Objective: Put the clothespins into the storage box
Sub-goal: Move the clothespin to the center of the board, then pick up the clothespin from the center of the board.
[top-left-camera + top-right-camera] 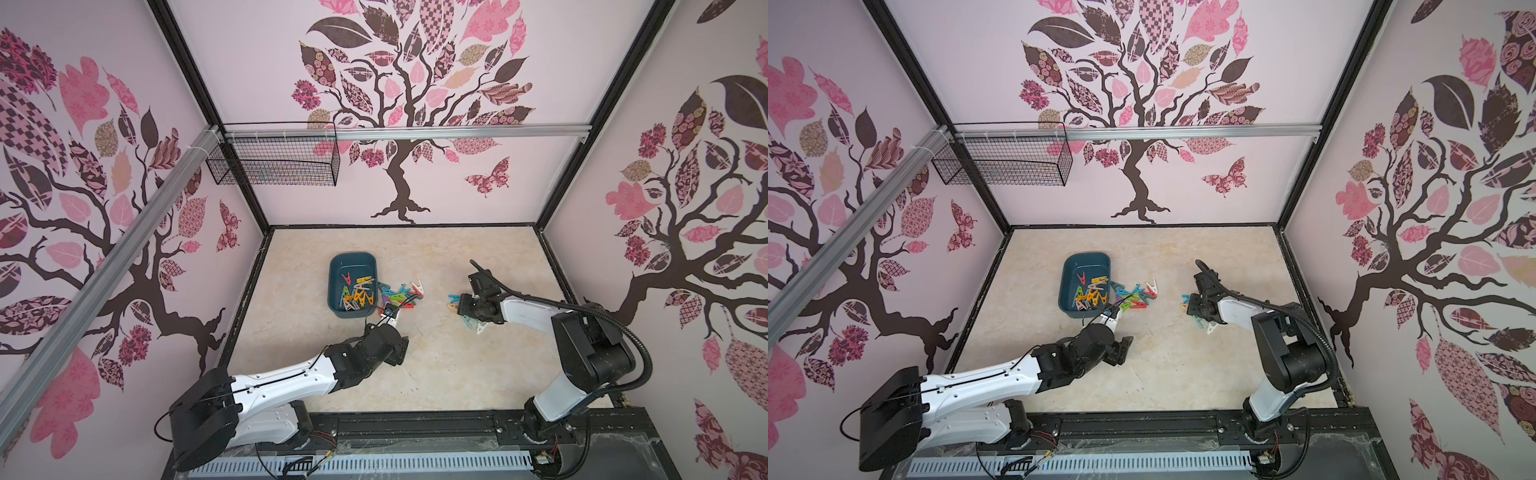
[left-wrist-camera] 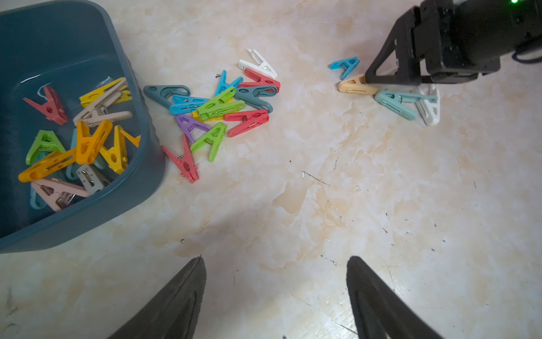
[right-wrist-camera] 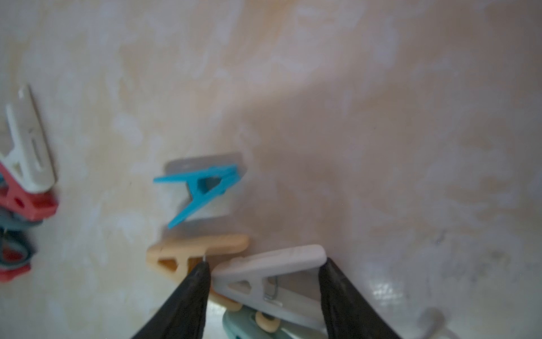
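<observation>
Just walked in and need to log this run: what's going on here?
Two robot arms are putting clothespins into the teal storage box. Several lie inside; a pile beside it and a few further off sit on the table. The right gripper has its fingers around a grey clothespin, grip unclear. The left gripper hovers open near the box.

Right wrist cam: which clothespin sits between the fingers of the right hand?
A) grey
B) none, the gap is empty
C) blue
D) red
A: the grey clothespin lies in the gap of the right hand, while the blue clothespin lies clear of it, farther out on the table.
</observation>
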Motion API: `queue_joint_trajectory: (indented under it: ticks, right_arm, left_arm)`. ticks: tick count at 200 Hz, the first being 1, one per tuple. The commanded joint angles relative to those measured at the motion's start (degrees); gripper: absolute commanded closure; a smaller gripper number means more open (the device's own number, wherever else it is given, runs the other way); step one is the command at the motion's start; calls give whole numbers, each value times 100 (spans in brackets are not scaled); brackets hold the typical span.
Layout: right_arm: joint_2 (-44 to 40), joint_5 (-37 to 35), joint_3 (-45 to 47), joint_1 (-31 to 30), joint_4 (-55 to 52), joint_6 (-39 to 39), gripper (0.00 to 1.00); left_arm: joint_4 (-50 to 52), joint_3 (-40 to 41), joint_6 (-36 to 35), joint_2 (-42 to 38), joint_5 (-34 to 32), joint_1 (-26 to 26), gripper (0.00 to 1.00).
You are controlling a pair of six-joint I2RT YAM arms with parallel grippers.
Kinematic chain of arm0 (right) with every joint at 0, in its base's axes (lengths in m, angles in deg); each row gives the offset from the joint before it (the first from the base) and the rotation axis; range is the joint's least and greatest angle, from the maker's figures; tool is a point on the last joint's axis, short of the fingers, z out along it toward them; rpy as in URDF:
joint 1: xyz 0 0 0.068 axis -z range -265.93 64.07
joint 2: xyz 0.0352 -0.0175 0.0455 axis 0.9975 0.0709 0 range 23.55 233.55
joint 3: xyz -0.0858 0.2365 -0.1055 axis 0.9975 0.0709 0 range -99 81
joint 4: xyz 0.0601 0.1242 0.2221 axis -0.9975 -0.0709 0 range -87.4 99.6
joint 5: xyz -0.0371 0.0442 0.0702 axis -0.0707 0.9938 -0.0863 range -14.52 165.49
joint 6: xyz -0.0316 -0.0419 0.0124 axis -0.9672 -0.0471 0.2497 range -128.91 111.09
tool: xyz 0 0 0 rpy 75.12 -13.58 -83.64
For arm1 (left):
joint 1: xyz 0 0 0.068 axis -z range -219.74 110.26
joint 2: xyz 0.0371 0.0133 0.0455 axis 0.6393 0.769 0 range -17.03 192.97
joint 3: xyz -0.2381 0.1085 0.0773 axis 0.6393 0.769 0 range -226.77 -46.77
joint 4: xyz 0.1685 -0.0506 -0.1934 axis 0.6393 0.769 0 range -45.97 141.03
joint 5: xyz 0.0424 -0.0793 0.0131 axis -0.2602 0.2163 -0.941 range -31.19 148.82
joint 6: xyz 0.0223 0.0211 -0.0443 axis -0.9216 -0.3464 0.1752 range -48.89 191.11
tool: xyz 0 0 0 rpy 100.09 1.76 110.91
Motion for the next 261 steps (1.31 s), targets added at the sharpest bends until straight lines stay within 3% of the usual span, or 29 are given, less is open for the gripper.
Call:
queue_joint_trajectory:
  ticks: [1,54,78,132,196,232,261]
  right_arm:
    - [-428,292,179,-238,-549,165,38]
    - [-1361,-619,202,-105,-1213,-219,36]
    - [-1477,-280,430,404,-1217,-245,37]
    - [-1205,-37,515,430,-969,-212,46]
    - [-782,152,553,431,-749,-306,69]
    - [-753,186,556,434,-759,-306,72]
    - [-1141,96,488,421,-889,-347,68]
  left_arm:
    - [-160,189,-10,-111,-250,-18,20]
    - [-52,318,78,-222,-131,-75,20]
    - [-247,268,-78,-1,334,-67,20]
    - [-670,62,-238,423,1064,33,21]
    - [-477,66,-186,531,983,35,21]
    - [-301,14,-169,548,966,35,21]
    - [-319,44,-160,503,884,31,21]
